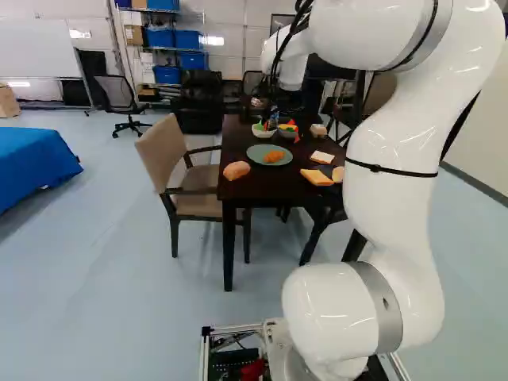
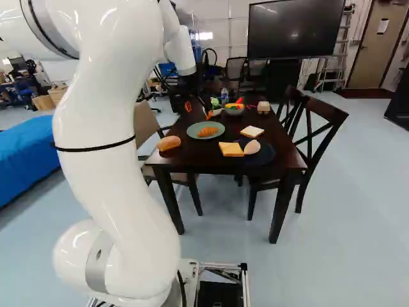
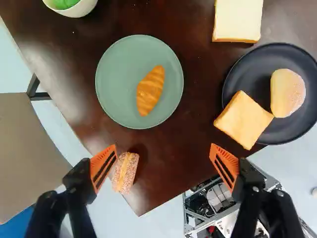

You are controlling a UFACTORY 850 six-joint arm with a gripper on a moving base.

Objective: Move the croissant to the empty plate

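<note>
In the right base view my gripper (image 2: 198, 110) hangs over the table near the green plate (image 2: 192, 132). The wrist view shows the gripper (image 3: 164, 151) open, nothing between its orange pads. Ahead of it, the croissant (image 3: 150, 90) lies on the green plate (image 3: 110, 82), right of centre. A black plate (image 3: 240, 74) beside it carries a pale bun (image 3: 287, 92) and, over its rim, a toast slice (image 3: 243, 120). No bare plate shows in any view.
A sandwich-like roll (image 3: 126, 172) lies by the table edge near one finger. White bread (image 3: 238, 20) and a white bowl (image 3: 79, 8) stand farther ahead. A beige chair (image 1: 167, 151) and a dark chair (image 2: 319, 121) flank the table (image 2: 192, 160).
</note>
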